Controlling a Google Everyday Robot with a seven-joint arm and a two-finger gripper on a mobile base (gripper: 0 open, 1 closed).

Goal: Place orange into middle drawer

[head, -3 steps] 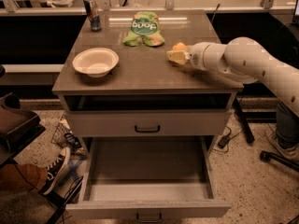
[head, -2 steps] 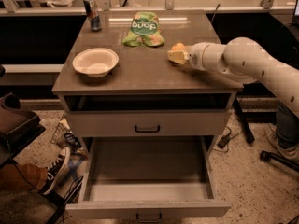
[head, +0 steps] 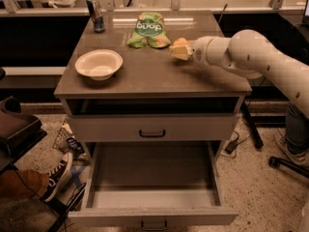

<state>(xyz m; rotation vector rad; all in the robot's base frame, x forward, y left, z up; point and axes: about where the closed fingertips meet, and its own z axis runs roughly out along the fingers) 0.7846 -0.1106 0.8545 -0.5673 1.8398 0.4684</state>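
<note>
Brown cabinet top (head: 154, 76) carries a white bowl (head: 99, 64) near its left edge, a can (head: 95, 13) at the back left corner and a green snack bag (head: 148, 30) by the middle of the back edge. Over the right half, just right of the bag, the gripper (head: 177, 50) on the white arm (head: 251, 54) reaches in from the right edge, its fingers clasped around the orange (head: 179, 42). Below the front edge, a shallow drawer (head: 152, 128) is closed. Under it the middle drawer (head: 152, 175) stands pulled out.
</note>
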